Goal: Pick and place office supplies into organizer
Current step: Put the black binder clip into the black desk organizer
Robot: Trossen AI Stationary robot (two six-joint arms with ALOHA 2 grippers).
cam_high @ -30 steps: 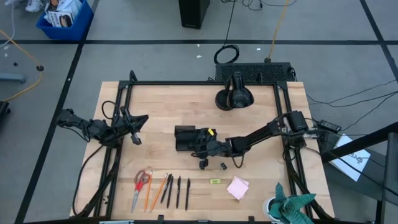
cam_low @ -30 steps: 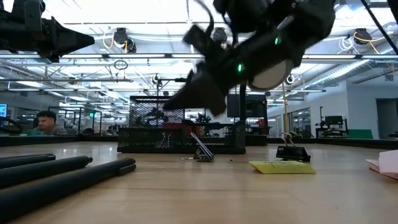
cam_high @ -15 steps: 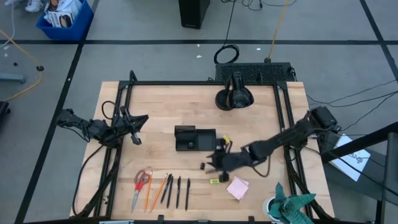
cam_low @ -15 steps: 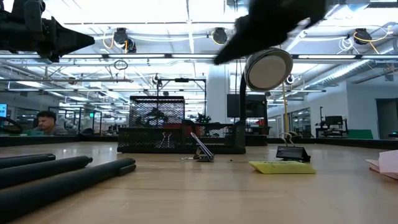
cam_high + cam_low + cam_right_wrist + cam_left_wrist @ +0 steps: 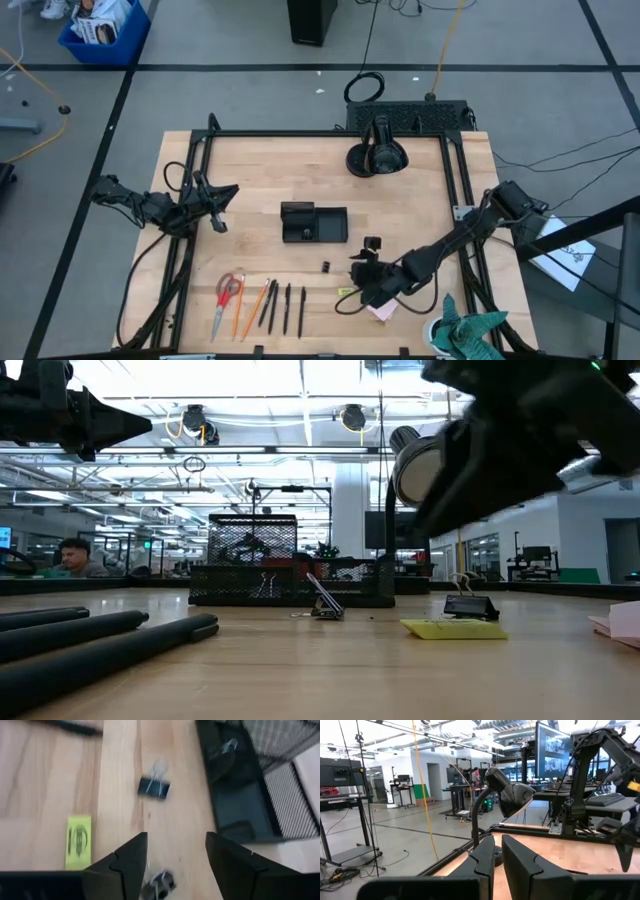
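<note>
The black organizer (image 5: 313, 222) stands mid-table; a binder clip (image 5: 227, 747) lies in one of its compartments. My right gripper (image 5: 360, 275) (image 5: 175, 845) hangs open just near of it, slanting down toward the table's left. One binder clip (image 5: 154, 786) lies ahead of the fingers, and another (image 5: 157, 882) lies on the wood below the gap. The yellow-green piece (image 5: 79, 842) lies to one side. Red-handled scissors (image 5: 228, 290), orange pencils (image 5: 250, 305) and black pens (image 5: 285, 305) lie at the near edge. The pink sticky-note pad (image 5: 380, 308) is partly under the arm. My left gripper (image 5: 218, 215) waits shut at the table's left.
A black desk lamp (image 5: 377, 157) stands on its round base at the far edge. A teal plant in a white pot stands at the near right corner. Black frame rails (image 5: 190, 250) run along the table's left and right sides. A loose binder clip lies on the wood between the organizer and the near row.
My right gripper has swung away from above the organizer toward the table's near edge and somewhat to the right, and now hangs over the loose binder clips. The things on the table lie where they were.
</note>
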